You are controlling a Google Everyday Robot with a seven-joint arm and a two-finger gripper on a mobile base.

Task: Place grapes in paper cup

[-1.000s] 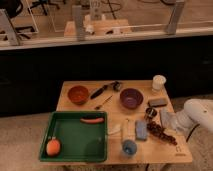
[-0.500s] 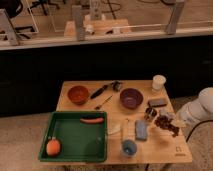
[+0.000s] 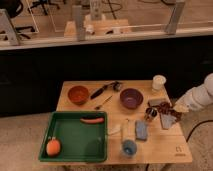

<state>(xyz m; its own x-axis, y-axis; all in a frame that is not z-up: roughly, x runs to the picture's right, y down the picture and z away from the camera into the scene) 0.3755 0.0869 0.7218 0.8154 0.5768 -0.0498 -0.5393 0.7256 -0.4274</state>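
The grapes (image 3: 164,106), a dark reddish bunch, hang at the table's right side, just above a brown block. My gripper (image 3: 173,108) reaches in from the right on a white arm and is shut on the grapes. The paper cup (image 3: 158,82), small and white, stands upright at the far right corner of the table, a short way beyond the gripper and apart from it.
A purple bowl (image 3: 131,98) and an orange bowl (image 3: 78,94) stand at the back, with a black brush (image 3: 104,90) between them. A green tray (image 3: 62,131) holds an orange fruit (image 3: 53,147) and a sausage (image 3: 92,120). A blue cup (image 3: 129,148) stands at the front.
My arm has pulled back and up toward the far right, carrying the grapes from the front right of the table to above its right side.
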